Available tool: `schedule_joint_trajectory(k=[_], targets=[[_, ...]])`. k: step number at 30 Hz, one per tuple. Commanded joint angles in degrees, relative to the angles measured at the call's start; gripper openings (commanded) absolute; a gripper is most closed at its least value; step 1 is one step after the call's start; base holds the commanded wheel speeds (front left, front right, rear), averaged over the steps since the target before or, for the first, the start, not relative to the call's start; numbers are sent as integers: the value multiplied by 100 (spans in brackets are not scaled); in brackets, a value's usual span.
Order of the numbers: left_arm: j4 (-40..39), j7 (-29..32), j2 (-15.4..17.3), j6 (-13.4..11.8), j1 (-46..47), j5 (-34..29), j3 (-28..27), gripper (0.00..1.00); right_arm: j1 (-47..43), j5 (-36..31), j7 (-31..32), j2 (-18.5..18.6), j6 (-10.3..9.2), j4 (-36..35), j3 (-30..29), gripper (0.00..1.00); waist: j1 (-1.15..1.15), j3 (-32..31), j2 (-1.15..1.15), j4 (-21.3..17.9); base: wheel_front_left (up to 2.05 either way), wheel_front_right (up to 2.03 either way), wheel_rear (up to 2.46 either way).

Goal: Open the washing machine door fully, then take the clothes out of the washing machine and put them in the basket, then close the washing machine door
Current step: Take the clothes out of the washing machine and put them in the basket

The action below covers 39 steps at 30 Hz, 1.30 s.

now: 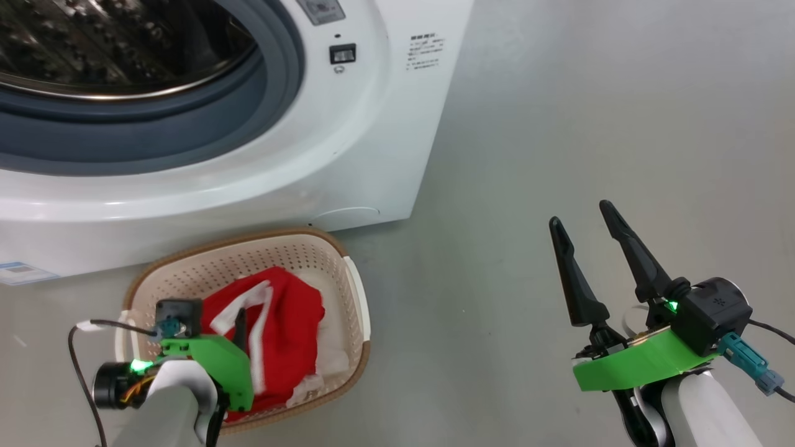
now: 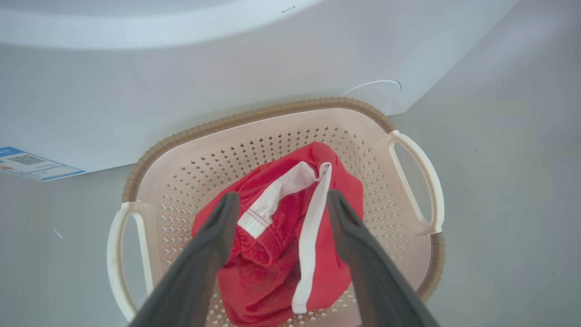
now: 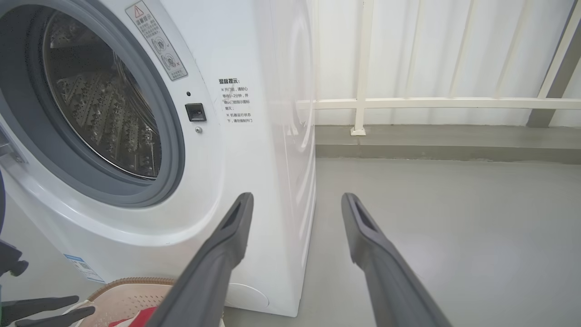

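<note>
The washing machine (image 1: 348,155) stands at the upper left with its steel drum (image 3: 104,109) uncovered; no cloth shows in the part of the drum I can see. Its door is out of view. The cream basket (image 1: 248,239) sits on the floor against the machine's front. Red clothes (image 2: 263,281) with white trim lie in it, over some white cloth (image 1: 329,347). My left gripper (image 2: 281,196) hangs open just above the red clothes, its fingers on either side of the pile and holding nothing. My right gripper (image 1: 580,214) stands open and empty over bare floor to the right of the machine.
Grey floor (image 1: 559,124) stretches to the right of the machine. A white railing (image 3: 363,104) and a low kerb run along the far wall. A blue label (image 2: 32,163) is stuck low on the machine's front, left of the basket.
</note>
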<state>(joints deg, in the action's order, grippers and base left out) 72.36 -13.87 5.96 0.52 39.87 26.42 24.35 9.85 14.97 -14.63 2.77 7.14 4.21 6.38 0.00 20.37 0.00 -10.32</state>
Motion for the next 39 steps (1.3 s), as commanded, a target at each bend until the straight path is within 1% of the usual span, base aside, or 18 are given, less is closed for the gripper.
schedule_joint_trajectory(k=[1,3,12,13,18,25,34,39], targets=[[-151,-99,138,4,4,37,-158,100,-28,37,-37,10,35,-109,121,100,0,-105,0,94,0,0,0],[-369,-107,154,-17,-37,58,-225,100,-56,24,-37,10,35,-98,116,100,0,-182,0,153,0,0,0],[-1991,-111,274,-268,-702,-100,-645,100,-163,-83,-37,10,35,-48,72,100,0,-572,0,428,0,0,0],[-1991,-111,274,-268,-702,-100,-645,100,-163,-83,-37,10,35,-48,72,100,0,-572,0,428,0,0,0],[-2849,-112,305,-382,-1137,-226,-878,100,-252,-136,-37,10,35,-46,62,100,0,-768,0,563,0,0,0],[-3826,-112,330,-488,-1711,-387,-1096,100,-391,-205,-37,10,35,-41,27,100,0,-1027,0,718,0,0,0],[-5113,-112,404,-549,-2344,-542,-1319,100,-525,-290,-37,10,35,-99,-121,100,0,-1247,0,852,0,0,0],[-5885,-113,420,-674,-2739,-727,-1441,100,-608,-334,-37,10,35,-150,-226,100,0,-1350,0,878,0,0,0]])
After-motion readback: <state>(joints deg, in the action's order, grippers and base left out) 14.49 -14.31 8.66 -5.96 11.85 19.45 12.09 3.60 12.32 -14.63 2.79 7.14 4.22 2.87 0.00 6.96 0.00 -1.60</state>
